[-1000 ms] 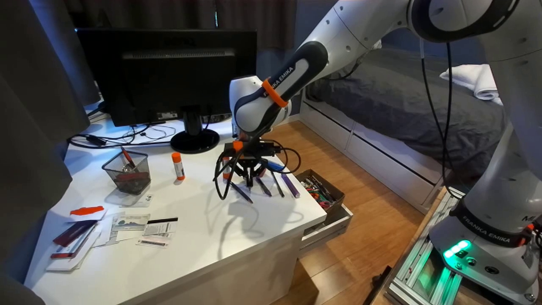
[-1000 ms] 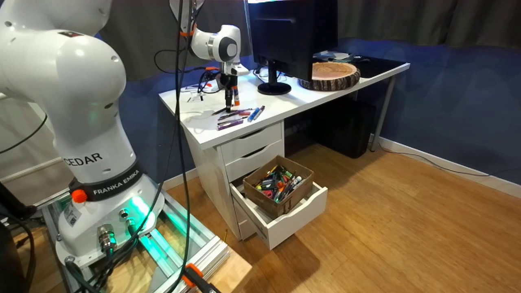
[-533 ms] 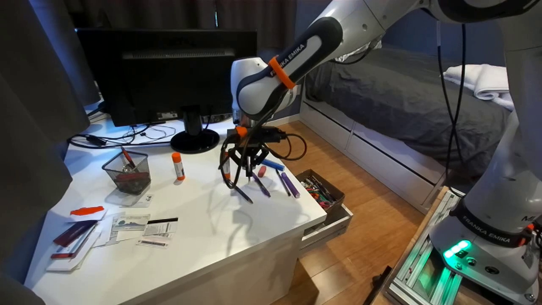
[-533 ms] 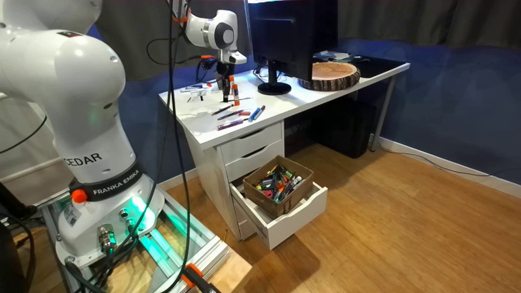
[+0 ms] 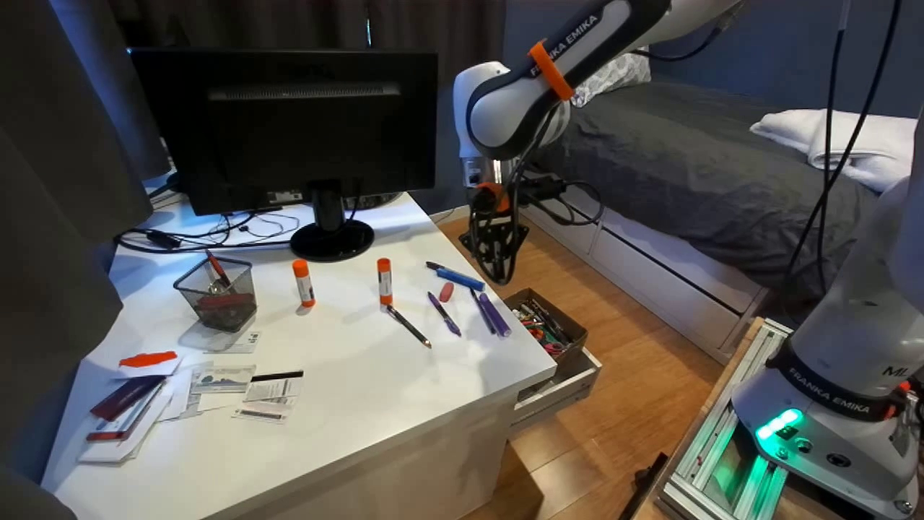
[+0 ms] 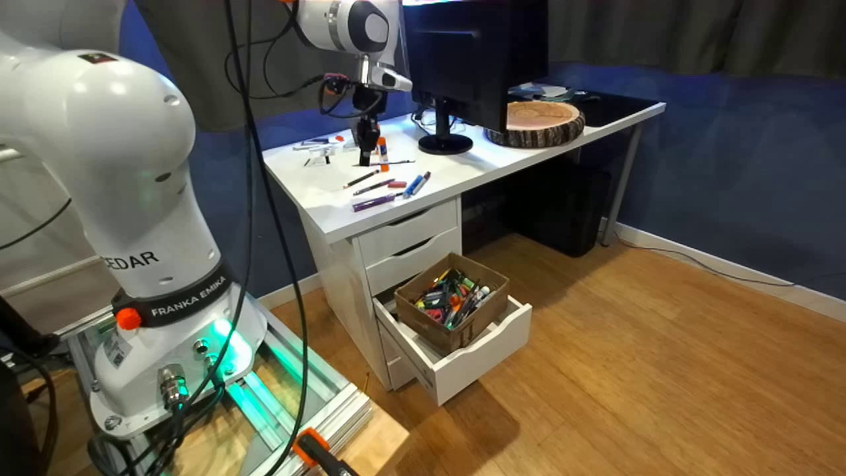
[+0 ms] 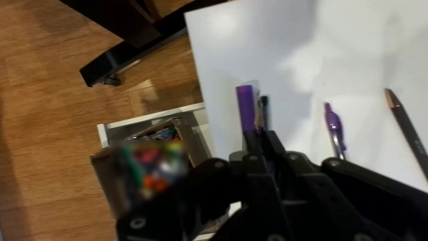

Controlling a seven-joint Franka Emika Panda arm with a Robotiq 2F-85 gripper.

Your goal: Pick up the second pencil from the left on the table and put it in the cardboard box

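Note:
My gripper is shut on a thin dark pencil and holds it above the desk's drawer-side edge. In an exterior view the fingertips (image 6: 365, 162) have the pencil (image 6: 400, 162) sticking out sideways. In the wrist view its pale wooden tip (image 7: 257, 117) shows just beyond the fingertips (image 7: 261, 135). In an exterior view the gripper (image 5: 498, 274) hides the held pencil. The brown cardboard box (image 6: 486, 320) sits in the open drawer, full of pens and markers. It also shows in an exterior view (image 5: 575, 347) and at left in the wrist view (image 7: 192, 137), with its contents blurred.
On the desk (image 5: 346, 404) lie a black pencil (image 5: 409, 327), a purple pen (image 5: 445, 315), a purple marker (image 5: 495, 315) beside a dark pencil, an eraser (image 5: 447, 292) and blue pens. Glue sticks (image 5: 385, 282), a mesh cup (image 5: 224, 303) and a monitor stand farther back. The open white drawer (image 6: 486, 357) juts out.
The gripper has risen from the desk with the pencil in it and moved sideways, toward the drawer side. The other pens on the desk stay where they were.

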